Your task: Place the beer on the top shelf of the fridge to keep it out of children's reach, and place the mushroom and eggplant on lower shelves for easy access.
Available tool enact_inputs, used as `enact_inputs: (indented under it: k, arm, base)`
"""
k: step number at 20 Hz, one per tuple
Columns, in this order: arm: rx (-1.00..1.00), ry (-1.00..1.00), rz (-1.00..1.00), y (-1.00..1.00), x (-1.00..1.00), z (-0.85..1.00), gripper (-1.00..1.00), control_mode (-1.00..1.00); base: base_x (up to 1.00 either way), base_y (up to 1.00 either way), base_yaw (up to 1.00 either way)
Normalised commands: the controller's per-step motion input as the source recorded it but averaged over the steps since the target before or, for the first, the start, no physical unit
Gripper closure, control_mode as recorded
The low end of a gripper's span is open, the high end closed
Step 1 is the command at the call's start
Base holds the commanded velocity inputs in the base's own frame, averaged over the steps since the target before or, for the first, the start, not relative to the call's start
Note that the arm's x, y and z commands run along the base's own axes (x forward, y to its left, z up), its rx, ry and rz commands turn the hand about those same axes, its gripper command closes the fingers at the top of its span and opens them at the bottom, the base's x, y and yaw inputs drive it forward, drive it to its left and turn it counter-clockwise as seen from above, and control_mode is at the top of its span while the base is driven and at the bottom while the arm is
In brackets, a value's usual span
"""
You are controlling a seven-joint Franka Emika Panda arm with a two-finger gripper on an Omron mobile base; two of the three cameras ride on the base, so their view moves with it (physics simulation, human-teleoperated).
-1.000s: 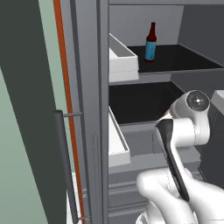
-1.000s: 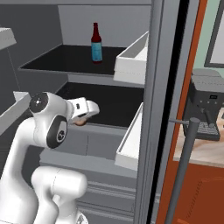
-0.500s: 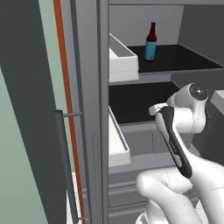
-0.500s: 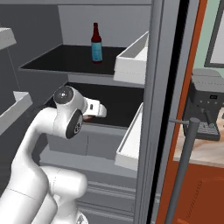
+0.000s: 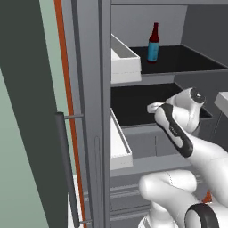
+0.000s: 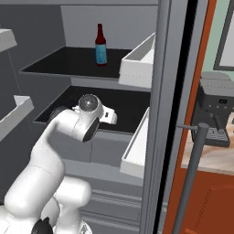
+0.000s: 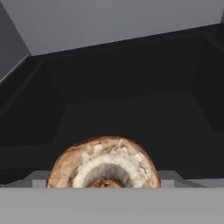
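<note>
The fridge (image 5: 100,111) is a tall grey cabinet with flat matte panels, standing open; a long cylindrical bar handle (image 5: 67,169) runs down its door. All places below are given relative to the fridge.

Inside, the top shelf (image 6: 68,64) is a flat, nearly black slab spanning the width. It holds one item: the beer (image 6: 101,45), a slim dark glass bottle with a reddish neck and a teal label, standing upright near the middle. The shelf below it (image 6: 132,105) is an identical dark slab.

White box-shaped door bins (image 5: 122,60) hang at the sides, one level with the top shelf and one lower; the contents, if any, cannot be seen.

Outside the fridge, to the right in the right base view, a grey coffee machine (image 6: 218,109) stands on a pale table (image 6: 205,157).

The tool (image 5: 153,107) is at the front edge of the second shelf, reaching inward. Its fingertips are hidden, so the grip cannot be confirmed. The mushroom (image 7: 103,166), a round brown cap with a pale, rough, speckled centre, sits directly at the tool, with the dark second shelf beyond it.
</note>
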Motion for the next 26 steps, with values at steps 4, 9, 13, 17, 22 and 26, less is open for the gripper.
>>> enact_inputs:
  k: [4, 9, 13, 17, 22, 26]
  arm:
    - [0.05, -0.01, 0.00, 0.00, 0.65, -0.31, 1.00, -1.00]
    - [0.01, 0.00, 0.00, 0.00, 0.73, -0.21, 1.00, -1.00]
    - [0.01, 0.00, 0.00, 0.00, 0.78, -0.15, 1.00, -1.00]
    - [0.00, 0.00, 0.00, 0.00, 0.72, -0.18, 1.00, -1.00]
    - [0.00, 0.00, 0.00, 0.00, 0.67, -0.19, 1.00, -1.00]
    - [0.00, 0.00, 0.00, 0.00, 0.54, -0.19, -1.00, -1.00]
  base:
    - [0.00, 0.00, 0.00]
    - [0.00, 0.00, 0.00]
    - [0.00, 0.00, 0.00]
    - [0.00, 0.00, 0.00]
    - [0.00, 0.00, 0.00]
    - [0.00, 0.00, 0.00]
